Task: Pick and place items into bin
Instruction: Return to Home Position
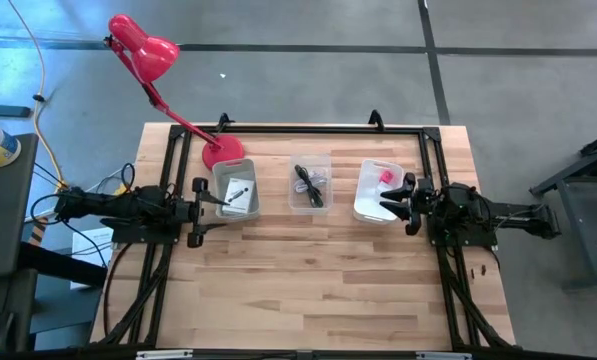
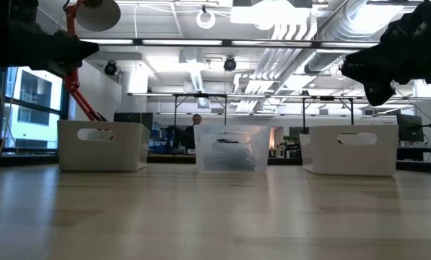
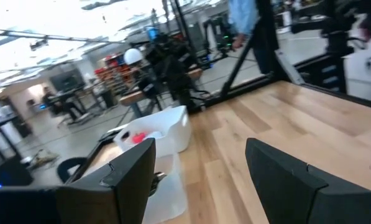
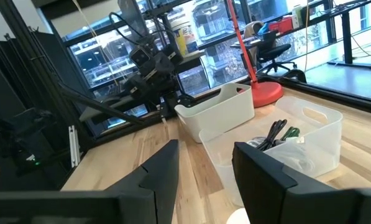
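Hovering above the table just left of the gray bin (image 1: pixel 255 190), the left gripper (image 1: pixel 216 212) holds its fingers well apart with nothing between them. The right gripper (image 1: pixel 396 203) hangs at the right edge of the white bin (image 1: pixel 370 205), likewise spread and empty. A white card (image 1: pixel 240 192) lies in the gray bin on the left, a black cable (image 1: pixel 309 184) in the middle transparent bin (image 1: pixel 294 200), and a pink cube (image 1: pixel 386 177) in the white bin.
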You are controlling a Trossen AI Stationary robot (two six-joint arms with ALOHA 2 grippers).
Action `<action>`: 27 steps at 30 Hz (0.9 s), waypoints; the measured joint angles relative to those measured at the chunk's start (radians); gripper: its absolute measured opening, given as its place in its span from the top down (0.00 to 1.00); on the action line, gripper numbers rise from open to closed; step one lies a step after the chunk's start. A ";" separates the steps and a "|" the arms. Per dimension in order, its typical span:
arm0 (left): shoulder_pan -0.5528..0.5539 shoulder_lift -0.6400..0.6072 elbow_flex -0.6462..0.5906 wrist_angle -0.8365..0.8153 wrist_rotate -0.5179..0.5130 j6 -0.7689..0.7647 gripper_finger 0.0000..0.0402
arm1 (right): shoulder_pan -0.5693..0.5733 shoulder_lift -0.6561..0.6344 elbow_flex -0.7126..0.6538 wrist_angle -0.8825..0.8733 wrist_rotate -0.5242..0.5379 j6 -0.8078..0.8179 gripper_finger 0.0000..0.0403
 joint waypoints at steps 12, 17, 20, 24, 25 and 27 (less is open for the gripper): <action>0.000 0.000 0.000 -0.007 0.039 0.000 0.41 | 0.000 0.000 0.000 0.000 0.000 0.000 0.65; 0.000 0.000 0.000 -0.007 0.039 0.000 0.41 | 0.000 0.000 0.000 0.000 -0.001 0.000 0.65; 0.000 0.000 0.000 -0.007 0.039 0.000 0.41 | 0.000 0.000 0.000 0.000 -0.001 0.000 0.65; 0.000 0.000 0.000 -0.007 0.039 0.000 0.41 | 0.000 0.000 0.000 0.000 -0.001 0.000 0.65; 0.000 0.000 0.000 -0.007 0.039 0.000 0.41 | 0.000 0.000 0.000 0.000 -0.001 0.000 0.65; 0.000 0.000 0.000 -0.007 0.039 0.000 0.41 | 0.000 0.000 0.000 0.000 -0.001 0.000 0.65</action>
